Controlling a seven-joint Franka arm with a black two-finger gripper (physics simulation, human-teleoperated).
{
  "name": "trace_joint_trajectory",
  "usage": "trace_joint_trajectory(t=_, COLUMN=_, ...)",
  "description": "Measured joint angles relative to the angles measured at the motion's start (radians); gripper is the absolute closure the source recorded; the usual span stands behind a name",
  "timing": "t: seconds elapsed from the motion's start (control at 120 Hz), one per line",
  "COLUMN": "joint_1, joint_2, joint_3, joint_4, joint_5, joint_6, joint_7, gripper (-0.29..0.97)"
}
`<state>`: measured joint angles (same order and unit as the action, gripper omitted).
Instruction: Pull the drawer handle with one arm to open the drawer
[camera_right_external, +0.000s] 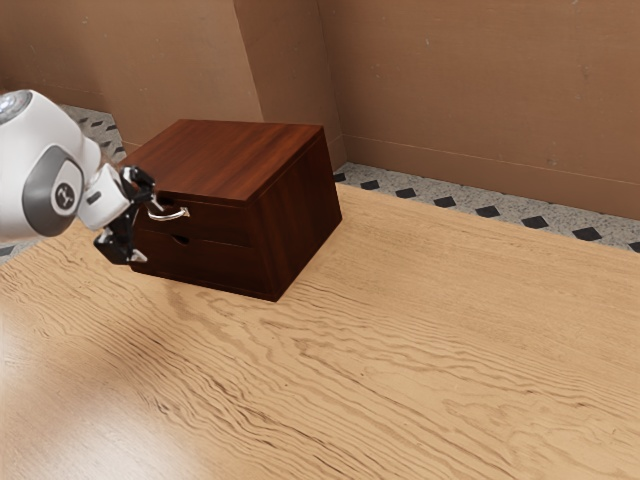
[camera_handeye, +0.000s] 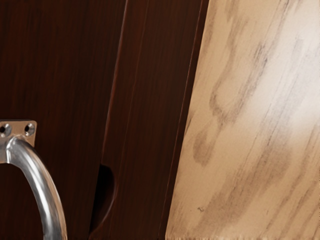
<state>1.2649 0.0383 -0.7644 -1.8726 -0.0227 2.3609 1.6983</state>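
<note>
A dark wooden drawer cabinet (camera_right_external: 240, 165) stands on the table at the exterior view's left. Its upper drawer front (camera_right_external: 215, 222) carries a curved metal handle (camera_right_external: 170, 212). My gripper (camera_right_external: 146, 220) is right at this handle, one black finger above it and one below, standing well apart, so it is open. From the wrist, the handle (camera_handeye: 36, 175) and its screwed mounting plate (camera_handeye: 17, 131) appear very close to my hand. Beside it is the lower drawer front (camera_handeye: 145, 125) with a finger notch (camera_handeye: 105, 195). The upper drawer front looks about level with the cabinet's face.
The light wooden table (camera_right_external: 400, 350) stretches wide toward the exterior view's right and front. Brown walls (camera_right_external: 480, 80) rise behind the cabinet, above a strip of speckled floor (camera_right_external: 480, 205). The white arm (camera_right_external: 45, 165) enters from the left edge.
</note>
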Motion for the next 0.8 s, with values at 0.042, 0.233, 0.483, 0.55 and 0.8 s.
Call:
trace_joint_trajectory(t=0.042, joint_1=0.005, joint_2=0.004, joint_3=0.0, joint_4=0.0, joint_5=0.002, joint_6=0.001, joint_7=0.001, gripper=0.0)
trace_joint_trajectory(t=0.233, joint_1=0.008, joint_2=0.016, joint_3=-0.002, joint_4=0.0, joint_5=0.007, joint_6=0.008, joint_7=0.006, gripper=-0.01)
trace_joint_trajectory(t=0.483, joint_1=-0.009, joint_2=0.033, joint_3=0.0, joint_4=-0.001, joint_5=0.008, joint_6=0.033, joint_7=0.01, gripper=0.0)
trace_joint_trajectory(t=0.55, joint_1=-0.007, joint_2=0.034, joint_3=0.0, joint_4=-0.001, joint_5=0.008, joint_6=0.036, joint_7=0.01, gripper=0.01)
trace_joint_trajectory(t=0.8, joint_1=-0.004, joint_2=0.034, joint_3=0.0, joint_4=-0.001, joint_5=0.005, joint_6=0.043, joint_7=0.006, gripper=0.27)
